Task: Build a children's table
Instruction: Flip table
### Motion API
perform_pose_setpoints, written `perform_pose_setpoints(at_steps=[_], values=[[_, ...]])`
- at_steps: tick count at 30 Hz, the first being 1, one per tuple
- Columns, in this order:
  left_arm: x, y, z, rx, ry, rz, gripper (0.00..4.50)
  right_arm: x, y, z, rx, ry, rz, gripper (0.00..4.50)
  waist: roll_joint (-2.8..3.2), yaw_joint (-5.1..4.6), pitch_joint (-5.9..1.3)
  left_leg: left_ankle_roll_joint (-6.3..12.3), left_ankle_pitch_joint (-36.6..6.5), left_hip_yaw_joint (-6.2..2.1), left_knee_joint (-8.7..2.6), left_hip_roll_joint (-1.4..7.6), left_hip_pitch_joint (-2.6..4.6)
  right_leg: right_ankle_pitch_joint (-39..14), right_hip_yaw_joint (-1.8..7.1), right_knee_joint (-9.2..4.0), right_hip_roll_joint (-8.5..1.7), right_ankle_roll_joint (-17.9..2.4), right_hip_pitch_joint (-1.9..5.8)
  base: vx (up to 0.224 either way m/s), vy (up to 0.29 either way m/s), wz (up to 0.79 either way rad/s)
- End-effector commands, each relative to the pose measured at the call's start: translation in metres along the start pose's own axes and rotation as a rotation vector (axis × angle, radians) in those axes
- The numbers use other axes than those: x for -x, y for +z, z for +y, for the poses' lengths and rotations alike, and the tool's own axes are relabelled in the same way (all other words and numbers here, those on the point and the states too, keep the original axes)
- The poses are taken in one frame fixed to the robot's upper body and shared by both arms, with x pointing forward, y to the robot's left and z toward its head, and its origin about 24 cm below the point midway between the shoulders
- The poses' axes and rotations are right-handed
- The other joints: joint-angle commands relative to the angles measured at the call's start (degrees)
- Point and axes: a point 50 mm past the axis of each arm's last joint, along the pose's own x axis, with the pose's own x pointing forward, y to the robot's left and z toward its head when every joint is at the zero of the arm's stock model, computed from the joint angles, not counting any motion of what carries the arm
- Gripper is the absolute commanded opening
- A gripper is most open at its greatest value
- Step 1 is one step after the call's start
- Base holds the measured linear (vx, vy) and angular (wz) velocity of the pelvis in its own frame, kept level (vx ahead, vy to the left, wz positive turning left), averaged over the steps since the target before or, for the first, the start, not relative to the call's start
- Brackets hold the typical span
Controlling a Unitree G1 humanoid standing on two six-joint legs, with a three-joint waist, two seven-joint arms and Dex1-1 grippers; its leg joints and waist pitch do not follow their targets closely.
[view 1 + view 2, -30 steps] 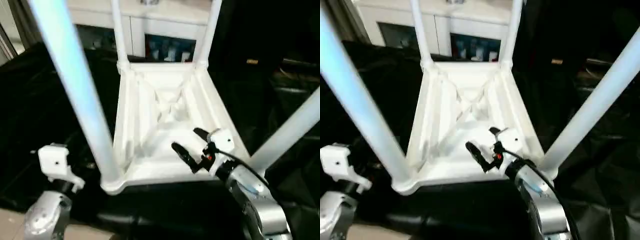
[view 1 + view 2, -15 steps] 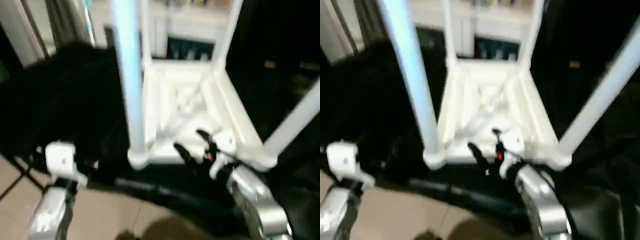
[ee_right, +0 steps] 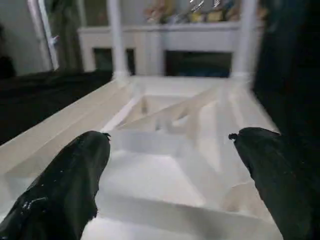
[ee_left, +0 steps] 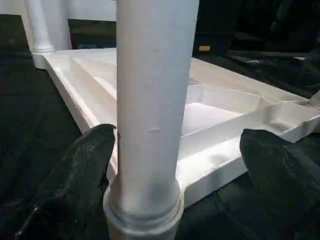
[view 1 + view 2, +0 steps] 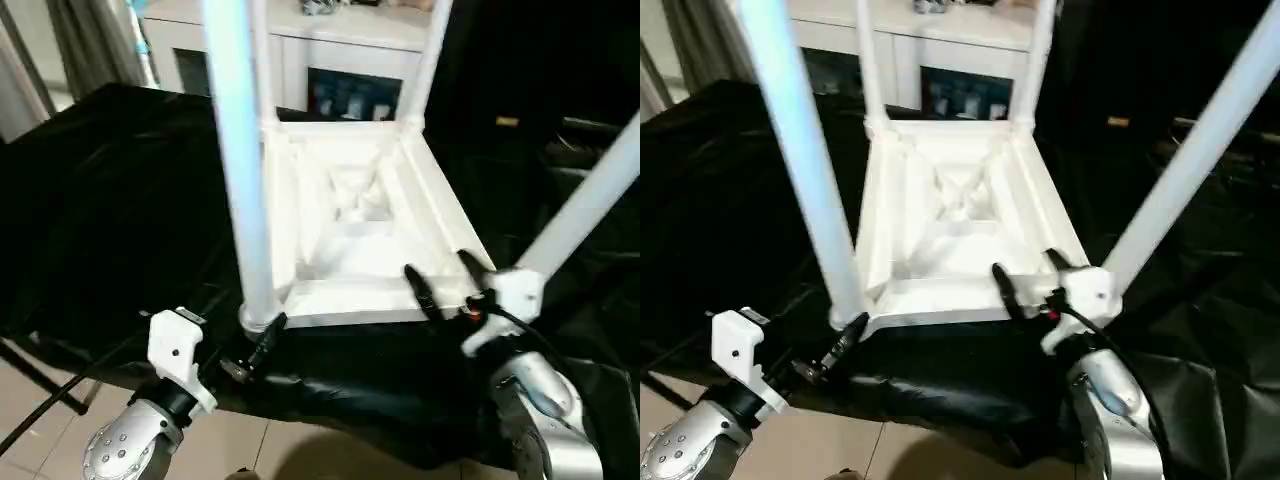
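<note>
1. The left gripper [image 4: 175, 165] reaches in low at the near left corner of the upturned white plastic ribbed tabletop [image 5: 350, 235], its black fingers [image 4: 75, 175] spread wide, one to either side of the near left white tapered tube leg [image 5: 238, 170]. One finger sits just beside the tube; I cannot tell whether it touches.
2. The right gripper [image 5: 447, 280] hovers over the tabletop's near right edge, jaws wide and holding nothing (the ribbed underside lies between them).
3. The tabletop lies upside down on a black cloth [image 5: 110, 200] with all four legs standing in its corner sockets.
4. Behind stands a white cabinet with glass doors [image 5: 330, 60].
</note>
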Motion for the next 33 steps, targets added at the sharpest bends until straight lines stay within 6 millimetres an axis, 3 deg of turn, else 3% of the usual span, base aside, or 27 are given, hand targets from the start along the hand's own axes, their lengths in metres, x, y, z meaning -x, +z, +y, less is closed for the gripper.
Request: perform_pose_setpoints(at_steps=[1, 9, 16, 17, 20, 21, 25, 33], values=[[-0.002, 0.000, 0.008, -0.023, 0.046, 0.017, 4.49, 0.005, 0.000, -0.003, -0.007, -0.032, -0.025, 4.50, 0.52, -0.02, -2.46, 0.06, -10.72, -0.57, -4.83, 2.17, 0.83, 4.78, 2.17, -4.79, -3.61, -6.03, 0.89, 0.000, 0.000, 0.00], [-0.029, 0.020, 0.014, -0.038, 0.058, -0.068, 4.49, 0.004, -0.005, 0.002, -0.018, -0.005, -0.002, 4.50, 0.51, -0.04, -2.50, -0.25, -11.48, -0.46, -4.85, 2.23, 1.03, 2.85, 2.30, -4.83, -3.51, -7.26, 0.82, 0.000, 0.000, 0.00], [-0.047, 0.011, 0.011, -0.059, 0.095, 0.045, 4.49, 0.001, -0.007, 0.010, -0.060, 0.031, 0.018, 4.50, 0.63, -0.16, -2.81, 0.71, -8.28, -0.46, -4.39, 1.97, 0.83, 7.60, 2.24, -4.50, -3.41, -7.17, 1.13, 0.000, 0.000, 0.00], [-0.047, 0.010, 0.011, -0.057, 0.102, 0.049, 4.20, 0.001, -0.008, 0.011, -0.055, 0.039, 0.021, 4.50, 0.61, -0.17, -2.87, 0.79, -8.21, -0.45, -4.34, 1.98, 0.83, 7.68, 2.24, -4.52, -3.42, -7.22, 1.17, 0.000, 0.000, 0.00], [-0.045, 0.008, 0.015, -0.032, 0.175, 0.070, 4.10, 0.001, -0.008, 0.014, -0.053, 0.053, 0.031, 4.50, 0.62, -0.13, -2.84, 0.83, -8.78, -0.39, -4.33, 2.01, 0.90, 7.18, 2.24, -4.61, -3.39, -7.77, 1.12, 0.000, 0.000, 0.00], [-0.045, 0.009, 0.016, -0.025, 0.181, 0.070, 3.86, 0.001, -0.008, 0.014, -0.054, 0.052, 0.031, 4.50, 0.65, -0.08, -2.84, 0.87, -8.98, -0.36, -4.33, 2.02, 0.92, 6.60, 2.28, -4.67, -3.42, -7.86, 1.07, 0.000, 0.000, 0.00], [-0.037, 0.012, 0.026, 0.000, 0.306, 0.076, 3.65, 0.001, -0.010, 0.018, -0.055, 0.080, 0.061, 4.50, 0.12, -0.08, -2.64, 1.00, -9.95, -0.31, -4.55, 2.12, 0.76, 3.32, 2.30, -4.86, -3.42, -8.16, 1.11, 0.000, 0.000, 0.00], [-0.037, 0.015, 0.018, 0.069, 0.274, 0.067, 3.08, -0.002, -0.012, 0.025, -0.067, 0.115, 0.074, 4.50, 0.30, 0.08, -2.55, 1.23, -10.20, -0.34, -4.61, 2.13, 0.72, 1.56, 2.41, -5.07, -3.38, -7.62, 0.74, 0.000, 0.000, 0.00]])
